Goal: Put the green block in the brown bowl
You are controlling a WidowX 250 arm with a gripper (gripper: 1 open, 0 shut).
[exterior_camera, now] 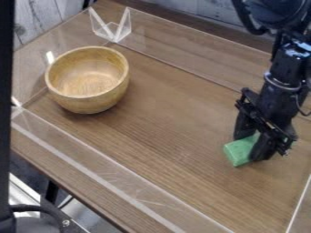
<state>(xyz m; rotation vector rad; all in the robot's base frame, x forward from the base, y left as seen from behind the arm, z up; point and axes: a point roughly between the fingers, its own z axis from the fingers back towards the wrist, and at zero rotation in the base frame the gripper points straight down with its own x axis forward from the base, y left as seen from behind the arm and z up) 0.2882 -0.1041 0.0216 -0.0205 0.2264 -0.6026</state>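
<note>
- Green block: on the wooden table, right part of the view, partly hidden by the fingers.
- Black gripper: down at the block, fingers around it, apart by the block's width; firm grip or not, cannot tell.
- Brown bowl: upper left on the table, well apart from the block, inside bare.
- Clear plastic piece: just beyond the bowl, pointed tips up.
- Black upright bar: left edge of the view.
</note>
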